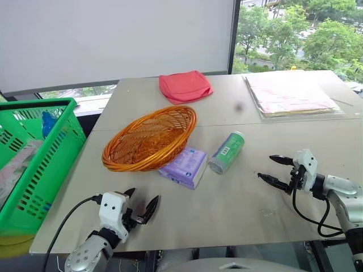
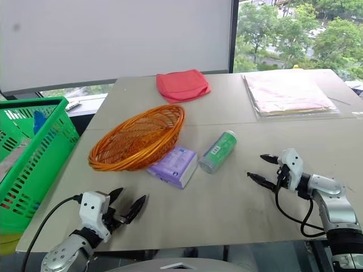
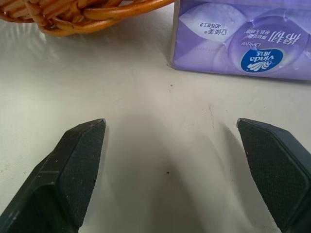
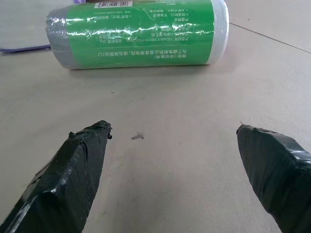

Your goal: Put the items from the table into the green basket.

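Green basket (image 1: 54, 144): stands off the table's left edge, rim above table level; some things lie inside it, too unclear to name.
Table (image 1: 238, 198): beige-grey, a seam running across its middle.
Left gripper (image 1: 142, 204): near the front edge, fingers spread wide and holding nothing, pointing toward the purple packet with bare tabletop between.
Wicker bowl (image 1: 148, 139): orange, round, empty, between the basket and the items; its right rim sits just beside the packet.
Red cloth (image 1: 185, 86): folded, beyond the seam, behind the bowl.
Purple packet (image 1: 184, 166): flat on the table, just right of the bowl.
Green can (image 1: 227, 152): lying on its side just right of the packet.
Right gripper (image 1: 274, 169): fingers spread, empty, aimed leftward at the can, clear table between.
Plastic-sleeved papers (image 1: 289, 93): far right corner, well apart from the items.
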`<move>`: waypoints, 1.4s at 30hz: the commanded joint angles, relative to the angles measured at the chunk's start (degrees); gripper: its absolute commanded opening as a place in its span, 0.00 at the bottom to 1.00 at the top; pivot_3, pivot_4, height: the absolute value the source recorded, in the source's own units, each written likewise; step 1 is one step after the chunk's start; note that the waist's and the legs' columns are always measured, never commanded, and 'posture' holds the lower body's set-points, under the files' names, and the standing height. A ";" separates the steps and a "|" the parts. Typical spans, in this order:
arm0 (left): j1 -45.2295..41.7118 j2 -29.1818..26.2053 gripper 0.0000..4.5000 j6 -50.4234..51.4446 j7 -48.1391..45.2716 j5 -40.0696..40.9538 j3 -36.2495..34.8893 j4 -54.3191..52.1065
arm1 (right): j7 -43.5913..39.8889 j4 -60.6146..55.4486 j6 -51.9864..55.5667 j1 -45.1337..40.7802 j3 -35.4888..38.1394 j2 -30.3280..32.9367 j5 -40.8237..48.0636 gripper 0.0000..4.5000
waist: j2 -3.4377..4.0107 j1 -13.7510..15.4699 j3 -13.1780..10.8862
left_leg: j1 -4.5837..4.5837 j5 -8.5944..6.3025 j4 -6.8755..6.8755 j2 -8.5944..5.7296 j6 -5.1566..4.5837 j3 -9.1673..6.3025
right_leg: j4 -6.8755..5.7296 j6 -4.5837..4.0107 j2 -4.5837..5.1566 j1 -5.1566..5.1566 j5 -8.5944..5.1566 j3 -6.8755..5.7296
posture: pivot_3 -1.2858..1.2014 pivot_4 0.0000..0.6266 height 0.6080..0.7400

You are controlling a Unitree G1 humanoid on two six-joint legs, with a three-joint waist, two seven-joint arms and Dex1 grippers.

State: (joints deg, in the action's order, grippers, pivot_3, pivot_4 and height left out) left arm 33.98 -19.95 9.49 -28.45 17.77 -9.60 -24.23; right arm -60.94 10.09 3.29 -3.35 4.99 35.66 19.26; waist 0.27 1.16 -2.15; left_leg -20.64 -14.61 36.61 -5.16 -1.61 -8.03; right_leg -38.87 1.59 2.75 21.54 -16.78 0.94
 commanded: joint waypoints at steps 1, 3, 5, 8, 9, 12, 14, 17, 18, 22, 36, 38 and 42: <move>-0.17 -0.13 0.99 -0.91 -0.37 1.07 -0.87 -2.19 | -0.75 -0.36 -1.01 -0.74 1.39 1.00 0.71 1.00 | 0.00 0.01 0.00 | 0.00 0.00 0.00 0.00 0.00 0.00 | 0.00 0.00 0.00 0.00 0.00 0.00 | 0.52 0.00 1.00; -0.21 0.34 0.99 -1.25 -0.58 1.61 -0.73 -2.11 | -0.99 -0.19 -0.78 -1.02 1.39 1.16 0.75 1.00 | 0.00 0.08 0.00 | -0.01 0.00 0.00 0.00 0.00 0.00 | 0.00 0.00 0.00 0.00 0.00 0.00 | 0.52 0.00 1.00; -0.19 0.35 0.99 -1.28 -0.63 1.50 -0.61 -2.30 | -1.13 -0.09 -0.72 -1.18 1.38 1.18 0.79 1.00 | -0.01 0.13 0.00 | 0.00 0.00 0.01 0.00 0.00 0.00 | 0.00 0.00 0.00 0.00 0.00 0.00 | 0.52 0.00 1.00; 0.04 0.42 0.99 -1.64 -0.93 1.62 -0.64 -2.62 | -1.21 -0.06 -0.77 -1.12 1.35 1.13 0.79 1.00 | -0.01 0.15 0.00 | 0.00 0.00 0.01 0.00 0.00 0.00 | -0.01 0.00 0.00 0.00 0.00 0.00 | 0.52 0.00 1.00; 0.22 0.44 0.99 -2.17 -1.47 1.97 -0.70 -2.78 | -1.22 -0.14 -0.72 -1.07 1.36 1.10 0.81 1.00 | -0.01 0.15 0.00 | 0.00 0.00 0.00 0.00 0.00 0.00 | 0.00 0.00 0.00 0.00 0.00 0.00 | 0.52 0.00 1.00; 0.86 0.38 0.99 -2.91 -2.82 2.98 -0.62 -3.31 | -1.25 -0.40 -0.58 -0.84 1.37 1.06 0.86 1.00 | -0.01 0.16 -0.01 | -0.01 0.00 0.01 0.00 0.00 0.01 | 0.01 0.00 0.00 0.00 0.00 0.00 | 0.52 0.00 1.00; 1.32 0.24 0.99 -3.20 -3.00 2.82 -0.53 -3.53 | -1.29 -0.54 -0.45 -0.70 1.39 1.13 0.87 1.00 | -0.02 0.19 -0.01 | -0.01 0.00 0.00 0.00 -0.01 0.01 | 0.01 0.00 0.00 0.00 0.00 0.01 | 0.52 0.00 1.00; 1.84 0.06 0.99 -3.74 -2.94 2.08 -0.85 -3.28 | -1.25 -0.71 -0.17 -0.74 1.48 1.22 0.96 1.00 | -0.02 0.24 -0.01 | -0.01 -0.01 0.00 0.00 -0.01 0.01 | 0.01 0.00 0.00 0.00 0.00 0.00 | 0.52 0.00 1.00; 1.90 0.08 0.99 -3.71 -2.98 2.34 -1.06 -3.14 | -1.26 -0.77 -0.09 -0.73 1.49 1.22 1.01 1.00 | -0.02 0.25 -0.01 | 0.00 -0.01 0.00 0.00 -0.01 0.01 | 0.00 0.00 0.00 0.00 0.00 0.00 | 0.52 0.00 1.00; 1.58 -0.36 0.99 -4.35 -3.26 2.46 -1.71 -3.14 | -1.39 -0.85 0.04 -0.86 1.32 1.17 1.07 1.00 | -0.02 0.41 -0.01 | -0.01 -0.01 0.00 0.00 -0.01 0.01 | 0.01 0.00 0.00 0.00 0.00 0.00 | 0.52 0.00 1.00; 3.47 -14.96 0.99 -8.24 -12.71 1.79 -15.22 -18.30 | -8.19 -27.49 17.47 -0.06 0.05 2.01 21.64 1.00 | -0.13 1.01 -0.15 | -0.01 -0.07 -0.01 0.18 -0.03 0.11 | 0.05 -0.02 -0.12 0.02 -0.05 0.07 | 0.52 0.00 1.00; 0.76 -17.01 0.99 -9.32 -13.64 0.67 -16.27 -16.43 | -7.55 -28.57 18.65 -1.30 -0.92 1.80 21.86 1.00 | -0.20 1.11 -0.18 | 0.01 -0.07 0.01 0.19 -0.03 0.13 | 0.06 -0.09 -0.12 0.00 -0.18 0.08 | 0.52 0.00 1.00; -6.32 -20.30 0.99 -8.59 -14.41 -0.79 -15.12 -12.70 | -6.88 -29.54 18.91 -2.54 -2.62 1.33 20.79 1.00 | -0.21 1.46 -0.16 | 0.00 -0.05 0.04 0.28 -0.01 0.16 | 0.05 -0.08 -0.12 0.00 0.02 -0.05 | 0.51 0.00 1.00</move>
State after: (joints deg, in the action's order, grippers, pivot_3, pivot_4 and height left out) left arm 28.86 -39.16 0.92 -42.43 17.21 -24.46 -37.13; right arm -68.23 -17.66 22.27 -5.10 2.10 37.16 39.68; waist 0.06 2.62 -2.32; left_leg -20.66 -14.66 36.66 -4.88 -1.62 -7.85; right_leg -38.81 1.52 2.63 21.55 -16.76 0.90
